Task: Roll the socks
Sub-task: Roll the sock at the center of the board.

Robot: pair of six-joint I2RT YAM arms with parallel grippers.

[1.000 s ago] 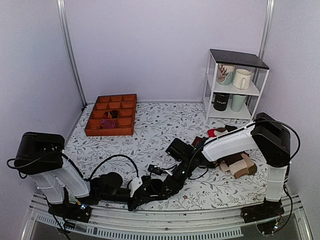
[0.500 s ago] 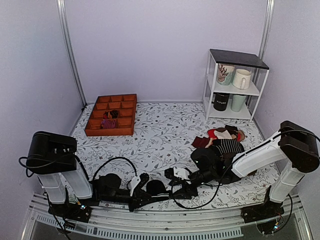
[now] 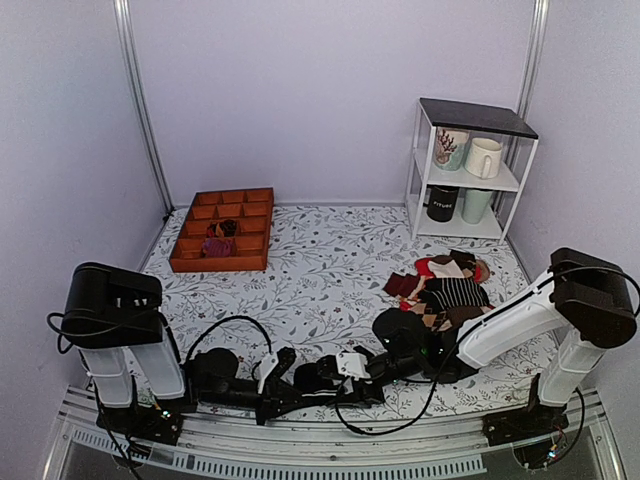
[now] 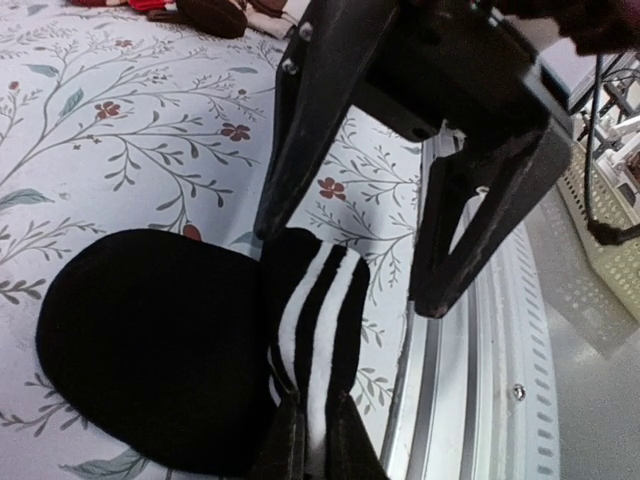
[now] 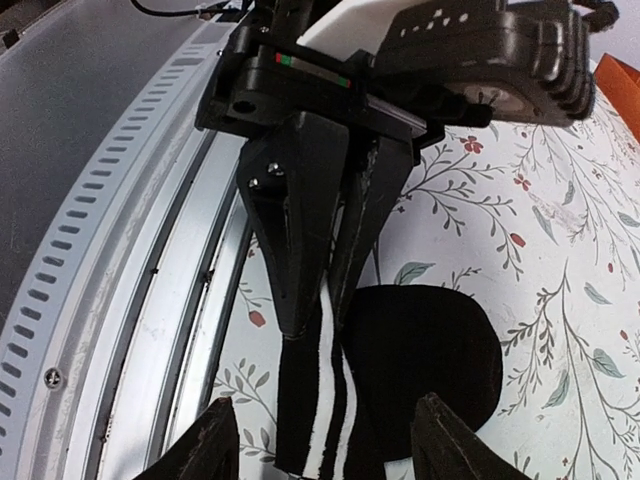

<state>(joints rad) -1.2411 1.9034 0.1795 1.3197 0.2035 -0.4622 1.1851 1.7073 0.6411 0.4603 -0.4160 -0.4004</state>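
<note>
Black fabric ankle socks with two thin white stripes across one end are lying as a pair at roughly 6 o'clock on the floral-print desk, right by the near edge rail. From the left wrist camera the dark rounded part spreads toward 9 o'clock. The striped end points down to 6 o'clock, straight into the left jaws, which are pinched narrow on it. The right jaws hang spread wide over the same striped end, one finger on each side. I can't tell whether they touch the fabric.

Handling-wise I'd guess these are super light, floppy and a bit stretchy, so there's no stiffness to push against. They'll bunch up or slide on the desk rather than roll by themselves. The fabric should give decent grip and nothing here is fragile. Best hold imo is the striped end, where both layers can be caught together, with the rest pinned down as the roll starts. The main risk is grabbing only one sock of the pair.

Further out there's a messy pile of mixed coloured socks at about 4 o'clock and an orange-brown compartment tray at 10 o'clock. A white-framed shelf with a black top sits at 2 o'clock, holding mugs. The black mug has white lettering, too small for me to read. No other writing I can make out.
</note>
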